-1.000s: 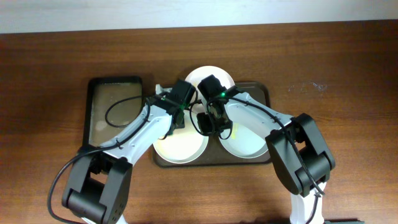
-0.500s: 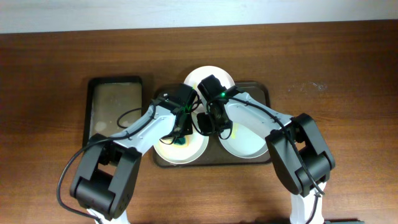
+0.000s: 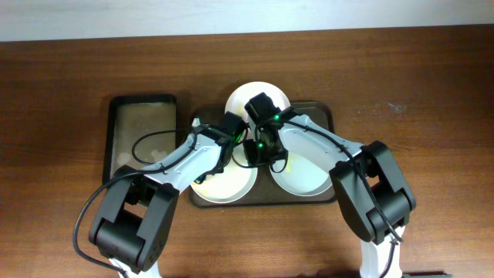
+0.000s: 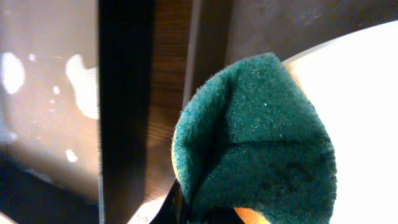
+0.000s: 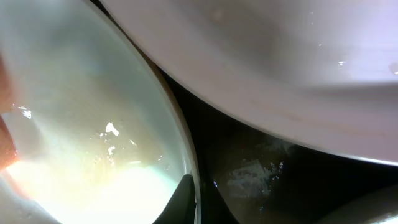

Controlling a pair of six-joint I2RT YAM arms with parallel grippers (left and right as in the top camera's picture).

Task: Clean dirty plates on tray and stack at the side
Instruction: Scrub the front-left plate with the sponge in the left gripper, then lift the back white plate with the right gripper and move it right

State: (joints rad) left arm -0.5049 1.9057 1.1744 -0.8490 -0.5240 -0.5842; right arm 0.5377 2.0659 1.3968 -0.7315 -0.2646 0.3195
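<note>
Three white plates lie on the dark brown tray [image 3: 325, 113]: a back plate [image 3: 259, 93], a front-left plate [image 3: 225, 186] and a front-right plate [image 3: 306, 174]. My left gripper [image 3: 226, 157] is shut on a green sponge with an orange underside [image 4: 255, 137], held at the front-left plate's [image 4: 367, 93] left rim. My right gripper [image 3: 259, 154] is shut on that plate's right rim; in the right wrist view its fingers [image 5: 196, 200] pinch the rim of the yellow-smeared plate [image 5: 81, 112], with the back plate [image 5: 280, 56] overlapping above and the tray floor [image 5: 261, 168] beside them.
A narrower black tray [image 3: 143, 136] lies left of the brown tray, with pale smears on its floor; its rim also shows in the left wrist view [image 4: 124, 93]. A strip of wooden table separates the two trays. Bare wood table [image 3: 424, 154] lies to the right.
My left gripper has moved with the sponge slightly down and left over the front-left plate, to its left rim. The right arm has stayed still on the plate's rim.
</note>
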